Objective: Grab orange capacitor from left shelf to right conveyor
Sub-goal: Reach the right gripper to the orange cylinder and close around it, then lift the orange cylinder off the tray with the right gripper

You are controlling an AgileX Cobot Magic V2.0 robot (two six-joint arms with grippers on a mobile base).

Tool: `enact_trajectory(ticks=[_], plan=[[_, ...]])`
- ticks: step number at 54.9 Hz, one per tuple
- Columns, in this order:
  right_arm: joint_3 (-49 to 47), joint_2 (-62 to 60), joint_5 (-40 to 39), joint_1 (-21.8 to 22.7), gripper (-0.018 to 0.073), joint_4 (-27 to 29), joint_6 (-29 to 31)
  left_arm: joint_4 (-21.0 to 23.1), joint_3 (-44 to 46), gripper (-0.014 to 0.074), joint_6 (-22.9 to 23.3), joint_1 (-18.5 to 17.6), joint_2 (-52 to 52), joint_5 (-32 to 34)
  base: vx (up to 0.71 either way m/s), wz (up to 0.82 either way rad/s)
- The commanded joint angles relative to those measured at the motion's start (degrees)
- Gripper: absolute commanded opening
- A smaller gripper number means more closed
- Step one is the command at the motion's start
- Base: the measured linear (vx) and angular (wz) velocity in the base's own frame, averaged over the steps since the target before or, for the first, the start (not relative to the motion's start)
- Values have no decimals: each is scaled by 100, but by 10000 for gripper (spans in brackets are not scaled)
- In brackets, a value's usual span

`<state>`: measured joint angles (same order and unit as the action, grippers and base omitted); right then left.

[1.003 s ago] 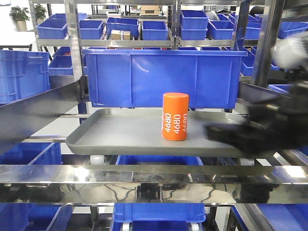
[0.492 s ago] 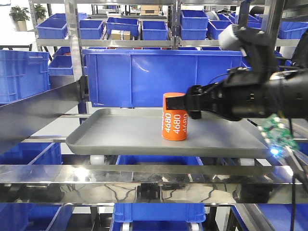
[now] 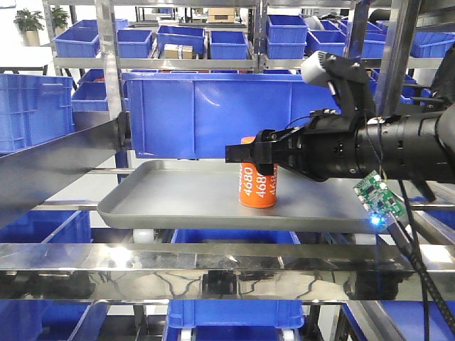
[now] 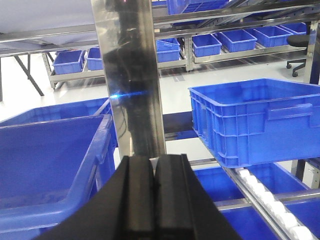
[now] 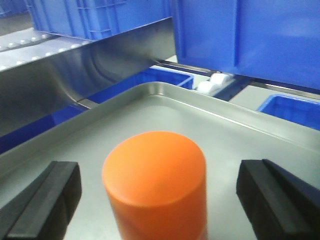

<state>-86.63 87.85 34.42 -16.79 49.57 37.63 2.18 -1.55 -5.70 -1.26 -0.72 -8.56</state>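
Observation:
The orange capacitor (image 3: 257, 187), marked "4680", stands upright on the grey tray (image 3: 170, 199) of the left shelf (image 3: 213, 259). My right gripper (image 3: 250, 153) reaches in from the right at the height of the capacitor's top and hides its upper part. In the right wrist view the capacitor (image 5: 155, 175) sits between the two black fingers (image 5: 45, 195), with a gap on each side; this gripper (image 5: 157, 200) is open. My left gripper (image 4: 154, 172) is shut on nothing and faces a steel post (image 4: 132, 75). The right conveyor is out of view.
A large blue bin (image 3: 242, 114) stands just behind the tray. A green circuit board (image 3: 377, 195) with a blue light hangs under my right arm. A steel rail crosses below the tray's front. Blue crates (image 4: 255, 120) and a roller track (image 4: 270, 200) flank the left gripper.
My right arm has swung in from the right edge and moved left. Its fingers, beside the capacitor half a second ago, now stand on either side of its top. The capacitor has not moved.

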Motion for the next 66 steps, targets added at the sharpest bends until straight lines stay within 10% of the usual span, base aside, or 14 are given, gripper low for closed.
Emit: enact_trajectory(ticks=[1,35,66], plan=[[-208,-182,-223,10,651,404,288,20,-186,-6,9,-34,-73,474,0,0],[-208,-174,-41,10,335,413,392,20,-186,-6,9,-34,-73,474,0,0],[-208,-831,-88,15,327,209,562,20,-186,-6,9,-34,-73,474,0,0]])
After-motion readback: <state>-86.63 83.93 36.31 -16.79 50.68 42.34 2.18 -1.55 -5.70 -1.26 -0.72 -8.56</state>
